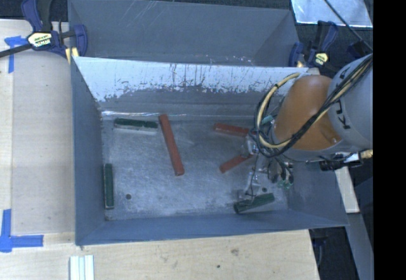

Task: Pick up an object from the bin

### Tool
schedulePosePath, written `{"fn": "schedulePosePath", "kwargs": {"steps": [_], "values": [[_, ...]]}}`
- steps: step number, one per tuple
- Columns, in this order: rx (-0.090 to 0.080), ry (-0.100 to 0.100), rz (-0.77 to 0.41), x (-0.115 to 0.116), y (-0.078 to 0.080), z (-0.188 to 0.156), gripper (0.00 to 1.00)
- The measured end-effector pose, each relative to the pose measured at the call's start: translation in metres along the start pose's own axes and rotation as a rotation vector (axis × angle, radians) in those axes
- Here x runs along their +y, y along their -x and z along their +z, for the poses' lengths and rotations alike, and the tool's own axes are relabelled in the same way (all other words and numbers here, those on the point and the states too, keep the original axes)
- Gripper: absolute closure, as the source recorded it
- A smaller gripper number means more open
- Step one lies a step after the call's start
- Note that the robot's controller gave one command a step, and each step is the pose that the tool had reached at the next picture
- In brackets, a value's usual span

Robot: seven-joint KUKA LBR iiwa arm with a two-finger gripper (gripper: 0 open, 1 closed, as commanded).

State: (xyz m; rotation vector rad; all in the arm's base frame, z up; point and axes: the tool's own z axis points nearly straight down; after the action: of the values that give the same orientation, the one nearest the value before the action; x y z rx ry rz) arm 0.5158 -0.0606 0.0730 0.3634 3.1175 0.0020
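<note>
Camera view: gripper (257,187), state untellable, over a flat dark-green stick (254,203) in the scuffed metal bin (143,193).

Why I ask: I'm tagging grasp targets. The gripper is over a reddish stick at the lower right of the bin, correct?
Not the colour. In the camera view the gripper is over a dark green stick at the lower right of the bin; the nearest reddish stick lies up and left of it.
</note>
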Motion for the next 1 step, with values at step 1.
{"fn": "schedulePosePath", "kwargs": {"steps": [1], "values": [[-0.006,-0.001,-0.341,0.0104,0.0967,0.0002,1.0]]}}
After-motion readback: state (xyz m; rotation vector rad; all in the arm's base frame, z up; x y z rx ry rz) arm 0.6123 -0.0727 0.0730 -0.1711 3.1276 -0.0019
